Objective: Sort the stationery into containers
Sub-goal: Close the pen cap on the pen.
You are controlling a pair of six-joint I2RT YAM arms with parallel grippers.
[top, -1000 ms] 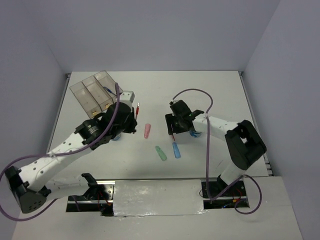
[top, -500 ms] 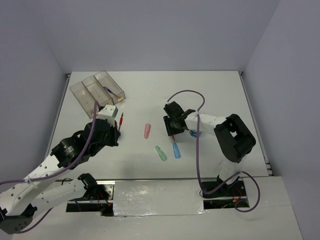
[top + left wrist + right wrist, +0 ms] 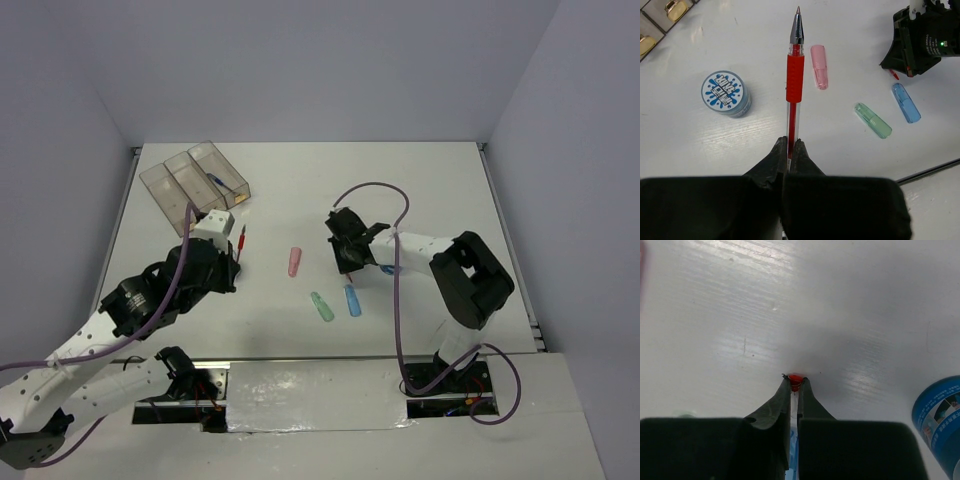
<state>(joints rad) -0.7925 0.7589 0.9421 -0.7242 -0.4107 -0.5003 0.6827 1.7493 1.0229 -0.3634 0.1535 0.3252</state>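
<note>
Left gripper (image 3: 788, 146) clamps a red pen (image 3: 795, 75) short of the bins (image 3: 195, 185). Right gripper (image 3: 795, 386), farther from them, nips a second pen (image 3: 795, 380) by its tip; so slight a hold could slip.

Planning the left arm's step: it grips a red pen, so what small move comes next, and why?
Probably swing the left gripper toward the clear bins: it is shut on the red pen, and the bins sit beyond it, one holding a blue pen.

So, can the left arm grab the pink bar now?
Probably not yet: the left pincer is shut on the red pen, though nothing stands between it and the pink bar.
</note>
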